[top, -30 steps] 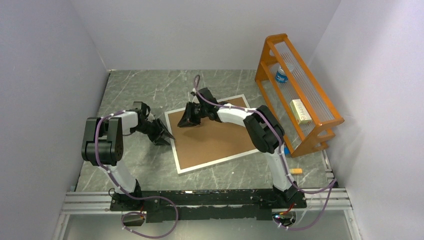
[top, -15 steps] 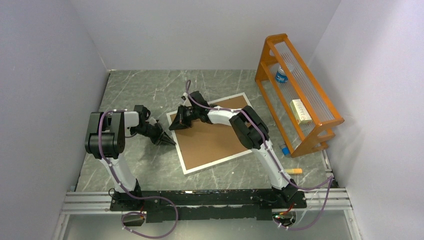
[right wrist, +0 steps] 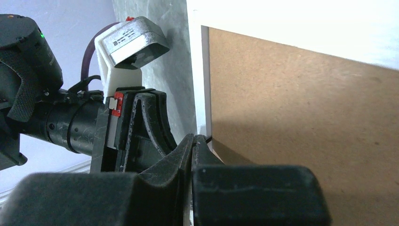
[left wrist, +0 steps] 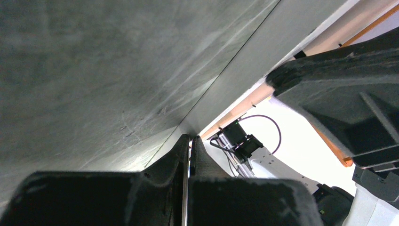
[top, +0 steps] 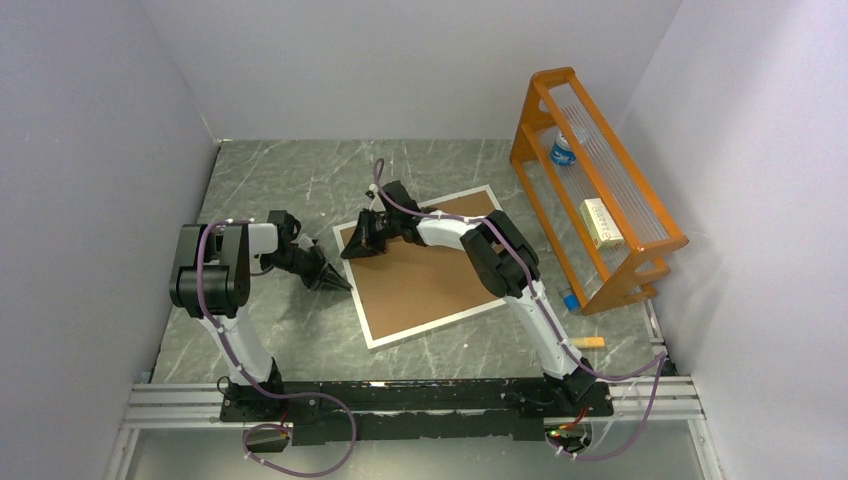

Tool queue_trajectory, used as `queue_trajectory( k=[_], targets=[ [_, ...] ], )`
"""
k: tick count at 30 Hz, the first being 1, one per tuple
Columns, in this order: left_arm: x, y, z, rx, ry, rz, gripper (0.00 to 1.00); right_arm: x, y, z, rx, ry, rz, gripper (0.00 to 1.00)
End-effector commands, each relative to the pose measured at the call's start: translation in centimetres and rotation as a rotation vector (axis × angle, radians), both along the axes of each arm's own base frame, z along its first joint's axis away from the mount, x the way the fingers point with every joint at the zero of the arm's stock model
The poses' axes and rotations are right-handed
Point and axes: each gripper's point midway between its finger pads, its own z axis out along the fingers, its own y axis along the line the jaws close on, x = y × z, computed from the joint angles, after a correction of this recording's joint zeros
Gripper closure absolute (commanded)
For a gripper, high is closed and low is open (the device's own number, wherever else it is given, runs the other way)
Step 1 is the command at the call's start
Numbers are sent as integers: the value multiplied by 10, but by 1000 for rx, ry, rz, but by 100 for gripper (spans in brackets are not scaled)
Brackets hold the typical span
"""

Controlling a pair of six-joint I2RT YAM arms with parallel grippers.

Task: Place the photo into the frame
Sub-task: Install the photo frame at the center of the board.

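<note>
Top external: one frame (top: 440, 323); one orange rack (top: 527, 125); left pincer (top: 343, 288), right pincer (top: 350, 252) both closed.

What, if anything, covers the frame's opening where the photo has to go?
The brown backing board fills the frame border to border, covering the opening. The right gripper sits shut at its far-left corner. No photo is in view.
</note>
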Motion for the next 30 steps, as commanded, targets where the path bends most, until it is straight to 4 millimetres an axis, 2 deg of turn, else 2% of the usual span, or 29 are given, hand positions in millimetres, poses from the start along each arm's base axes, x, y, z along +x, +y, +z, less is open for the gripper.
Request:
queue_trajectory(
  k=[1,4,9,13,16,22,26,28,30],
  targets=[
    [-43,30,-68,276,143,-58,97,17,-36,-32,-147,-3,-92,95],
    [-43,30,-68,276,145,-54,97,18,-47,-41,-181,5,-107,94],
    [-43,30,-68,275,147,-51,97,20,-53,-56,-236,11,-126,93],
    [-44,30,-68,277,148,-49,97,18,-70,-78,-350,20,-144,86],
    [-43,30,-68,276,147,-49,97,16,-83,-94,-424,48,-172,78],
    [-43,31,-67,278,148,-48,97,20,-105,-107,-526,69,-221,76],
    [-42,30,-67,276,145,-47,97,24,-109,-100,-555,30,-220,76],
    [-39,29,-64,265,130,-42,96,29,-108,-85,-543,-11,-222,76],
    [-32,24,-58,233,89,-36,93,34,-103,-58,-497,-71,-212,75]
  ],
)
